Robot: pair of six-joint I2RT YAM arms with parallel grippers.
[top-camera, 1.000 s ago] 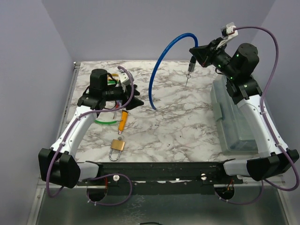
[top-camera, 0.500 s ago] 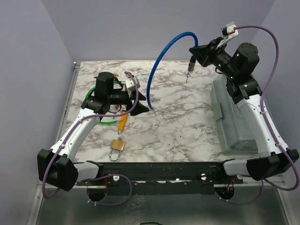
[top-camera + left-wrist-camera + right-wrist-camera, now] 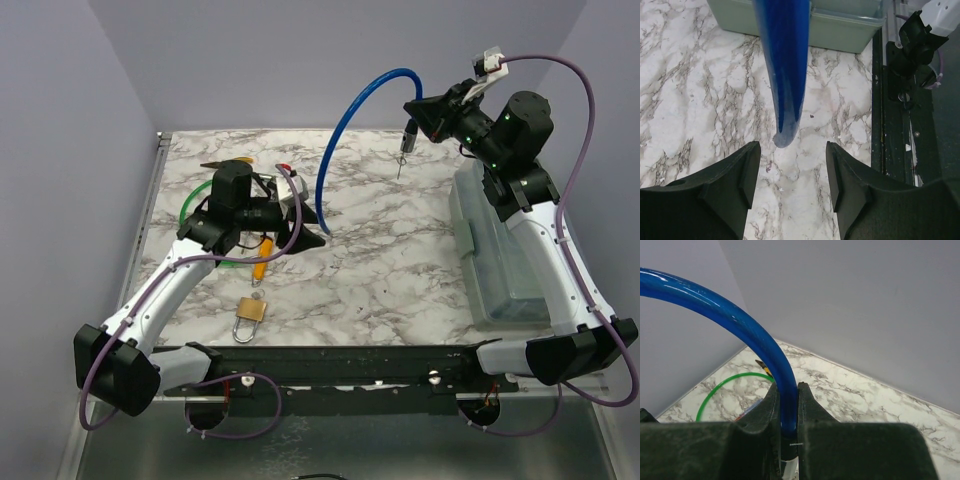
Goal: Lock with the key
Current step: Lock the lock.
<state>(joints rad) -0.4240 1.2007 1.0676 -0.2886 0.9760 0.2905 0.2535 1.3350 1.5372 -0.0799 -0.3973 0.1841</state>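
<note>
A brass padlock lies on the marble table near the front left. My right gripper is raised at the back right, shut on one end of a blue tube; the right wrist view shows the tube pinched between the jaws. A thin metal piece hangs below that gripper; I cannot tell if it is a key. My left gripper is open and empty, raised well over the table beside the tube's free end, which sits just ahead of the open fingers.
A clear plastic box stands along the right edge, also in the left wrist view. An orange pencil-like tool and a green loop lie under my left arm. A black-and-yellow tool lies at the back left.
My left arm has swung right and forward, bringing its open gripper up to the blue tube's free end. The right arm and the padlock have not moved.
</note>
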